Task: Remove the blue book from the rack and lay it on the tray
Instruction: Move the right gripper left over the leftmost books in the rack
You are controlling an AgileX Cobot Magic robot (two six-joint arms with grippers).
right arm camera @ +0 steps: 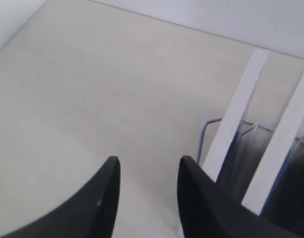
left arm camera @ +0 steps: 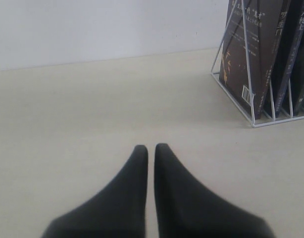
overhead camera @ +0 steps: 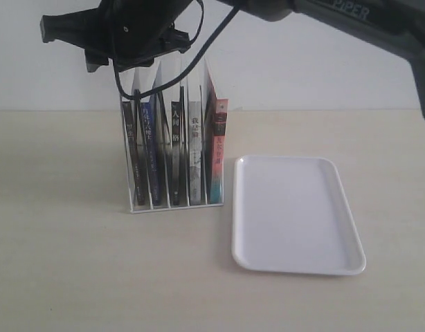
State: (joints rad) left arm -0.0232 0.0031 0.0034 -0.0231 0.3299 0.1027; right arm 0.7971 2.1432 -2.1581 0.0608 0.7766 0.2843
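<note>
The blue book [overhead camera: 152, 155] stands upright in the white wire rack [overhead camera: 174, 205], second slot from the left, blue spine facing out. The white tray [overhead camera: 295, 214] lies flat on the table just right of the rack. My right arm reaches across from the upper right, and my right gripper [overhead camera: 126, 61] hovers over the rack's left end. In the right wrist view this gripper [right arm camera: 148, 166] is open with only table between its fingers, and white book top edges [right arm camera: 238, 111] lie beside one finger. My left gripper [left arm camera: 151, 148] is shut on nothing, low over the table, apart from the rack [left arm camera: 251, 106].
Other books fill the rack: a black-spined one [overhead camera: 133, 155] at the left end, another dark one [overhead camera: 175, 149], a white one [overhead camera: 194, 152] and a pink-and-teal one [overhead camera: 217, 142] nearest the tray. A black cable [overhead camera: 129, 90] hangs from the right arm over the rack.
</note>
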